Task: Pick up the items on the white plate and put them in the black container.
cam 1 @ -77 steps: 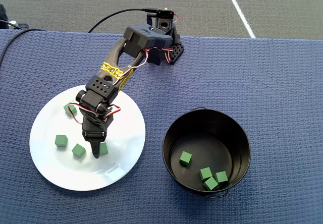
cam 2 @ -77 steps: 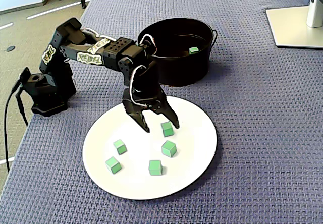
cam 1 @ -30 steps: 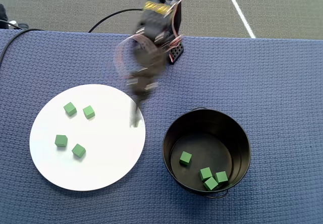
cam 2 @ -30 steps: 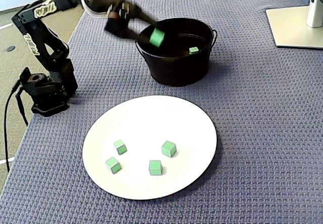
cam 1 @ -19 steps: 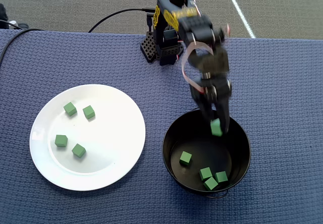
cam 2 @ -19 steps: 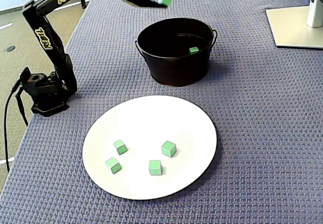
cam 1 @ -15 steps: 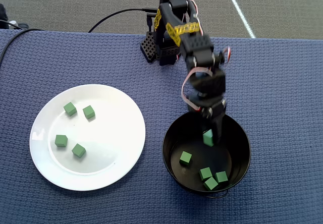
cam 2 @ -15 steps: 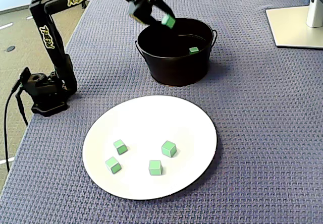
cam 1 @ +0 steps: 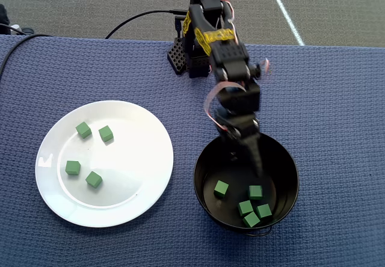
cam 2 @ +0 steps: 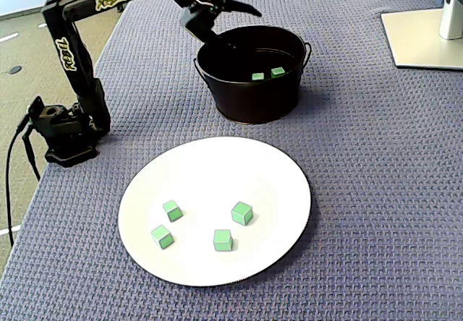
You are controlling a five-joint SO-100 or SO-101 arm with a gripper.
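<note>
The white plate [cam 1: 135, 159] [cam 2: 217, 173] lies on the blue cloth and holds several small green cubes [cam 1: 93, 179] [cam 2: 242, 212], spread apart on its left half in the overhead view. The black pot [cam 1: 200, 165] [cam 2: 253, 100] stands beside it with several green cubes [cam 1: 245, 207] on its floor; in the fixed view only two of them [cam 2: 278, 71] show over the rim. My gripper [cam 1: 249, 156] [cam 2: 244, 28] hangs over the pot's near-arm rim. Its jaws are spread, one finger reaching down into the pot, and nothing is between them.
The arm's base [cam 1: 189, 56] [cam 2: 65, 133] is clamped at the cloth's edge, with cables [cam 1: 138, 19] trailing off it. A white stand base [cam 2: 423, 39] sits at the far right in the fixed view. The carpeted floor [cam 1: 90, 5] lies beyond the table edge.
</note>
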